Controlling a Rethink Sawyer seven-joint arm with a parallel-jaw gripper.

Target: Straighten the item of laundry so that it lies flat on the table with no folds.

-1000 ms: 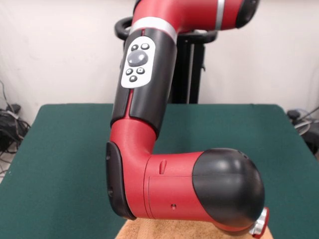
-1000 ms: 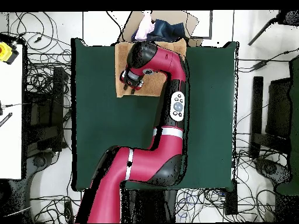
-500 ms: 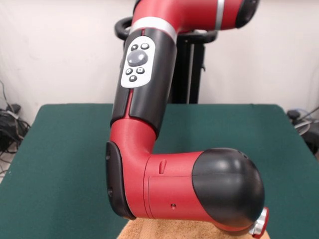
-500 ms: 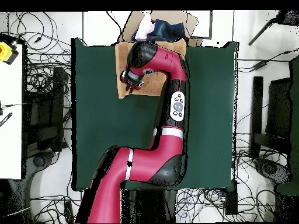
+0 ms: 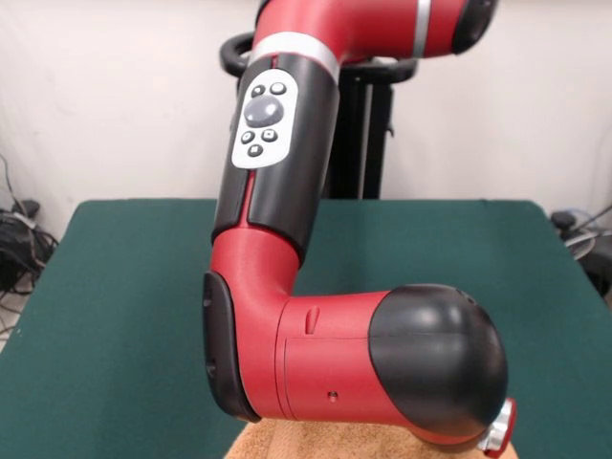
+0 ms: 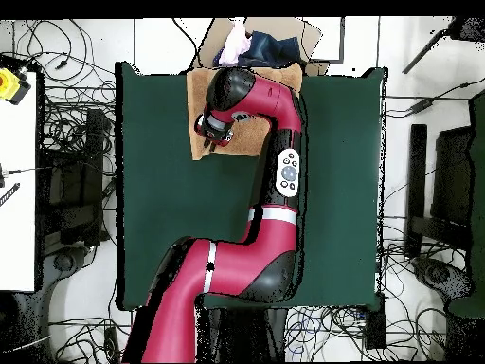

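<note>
The light orange-tan towel (image 6: 196, 97) lies on the dark green table (image 6: 161, 199) at the edge far from the robot's base, mostly covered by the arm. In the front view only a strip of the towel (image 5: 316, 444) shows at the bottom edge, under the arm's wrist, on the table (image 5: 115, 287). My gripper (image 6: 210, 135) points down onto the towel near its left lower part in the overhead view. The front view hides the gripper below the frame. The towel's lower edge looks slightly uneven.
The red and black arm (image 5: 287, 239) fills the middle of the front view. At the table's far edge in the overhead view there is a pale and dark blue shape (image 6: 248, 45), perhaps clothes in a cardboard box. Cables (image 6: 66, 142) lie on the floor around the table.
In the overhead view the gripper has stayed in place over the towel since a second ago, and the towel's lower left corner changed shape a little. The front view is unchanged.
</note>
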